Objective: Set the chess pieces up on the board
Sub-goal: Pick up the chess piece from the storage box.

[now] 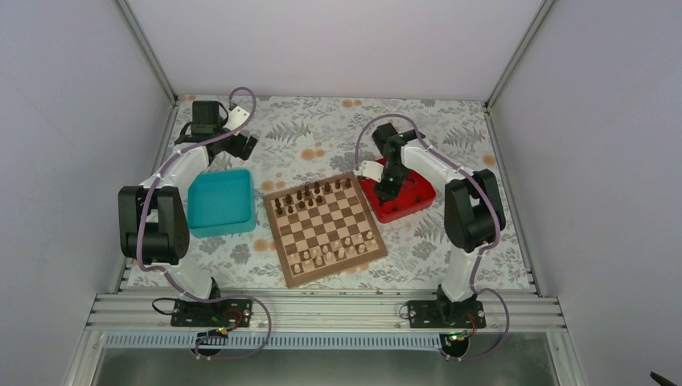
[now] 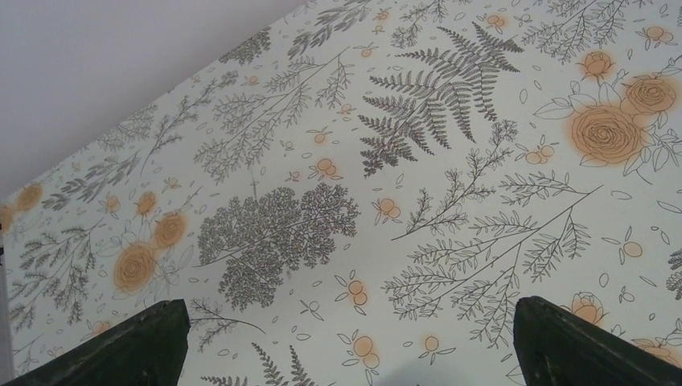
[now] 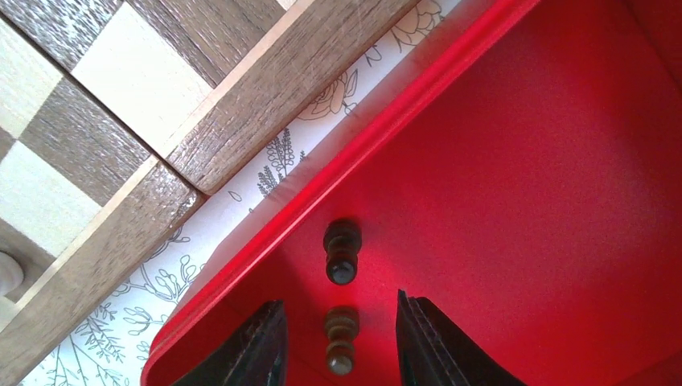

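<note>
The right gripper (image 3: 338,318) hung released inside the red tray (image 3: 523,201), fingers apart either side of a dark pawn (image 3: 340,350) lying at lower centre. A second dark pawn (image 3: 341,251) lay just above it. The chessboard (image 3: 96,137) filled the upper left. The left gripper (image 2: 350,322) gaped over the floral cloth (image 2: 322,161).

I count one board (image 1: 326,227), two trays (one teal tray (image 1: 219,203), one red tray (image 1: 414,201)) and two claws: left claw (image 2: 347,322), right claw (image 3: 339,310). Three dark chess pieces (image 3: 341,251) show in the red tray; those on the board are too small to count
</note>
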`<act>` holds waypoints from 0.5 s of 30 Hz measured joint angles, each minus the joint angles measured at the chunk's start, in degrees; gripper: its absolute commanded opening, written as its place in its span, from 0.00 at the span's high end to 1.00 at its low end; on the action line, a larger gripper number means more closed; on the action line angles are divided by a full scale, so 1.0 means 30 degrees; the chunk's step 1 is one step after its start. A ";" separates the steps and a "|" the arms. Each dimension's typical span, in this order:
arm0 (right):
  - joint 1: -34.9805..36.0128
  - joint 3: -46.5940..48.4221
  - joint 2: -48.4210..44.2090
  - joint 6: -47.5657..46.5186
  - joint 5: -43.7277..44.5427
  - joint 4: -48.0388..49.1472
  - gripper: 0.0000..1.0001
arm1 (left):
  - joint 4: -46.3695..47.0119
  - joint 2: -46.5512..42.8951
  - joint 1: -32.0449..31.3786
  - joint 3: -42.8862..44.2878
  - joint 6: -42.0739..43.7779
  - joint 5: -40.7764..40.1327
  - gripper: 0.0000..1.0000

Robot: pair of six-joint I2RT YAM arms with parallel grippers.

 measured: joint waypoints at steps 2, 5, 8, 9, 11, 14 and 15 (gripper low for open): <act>-0.0036 -0.0175 0.0146 -0.0095 -0.0102 0.0240 0.63 | 0.0000 0.0000 0.0000 0.0000 0.0000 -0.0029 0.00; -0.0197 -0.0459 0.0153 -0.0342 -0.0313 0.0459 0.63 | -0.0007 0.0000 0.0000 0.0000 0.0000 -0.0051 0.00; -0.0488 -0.0816 0.0153 -0.0670 -0.0597 0.0874 0.62 | 0.0000 0.0000 0.0000 0.0000 0.0000 -0.0058 0.00; -0.0605 -0.0933 0.0153 -0.0801 -0.0714 0.0954 0.62 | 0.0000 0.0000 0.0000 0.0000 0.0000 -0.0058 0.00; -0.0823 -0.1180 0.0153 -0.1078 -0.0852 0.1137 0.62 | 0.0000 0.0000 0.0000 0.0000 0.0000 -0.0066 0.00; -0.1129 -0.1377 0.0153 -0.1450 -0.1064 0.1333 0.62 | -0.0007 0.0000 0.0000 0.0000 0.0000 -0.0102 0.00; -0.1195 -0.1384 0.0153 -0.1566 -0.1217 0.1370 0.62 | 0.0000 0.0000 0.0000 0.0000 0.0000 -0.0153 0.00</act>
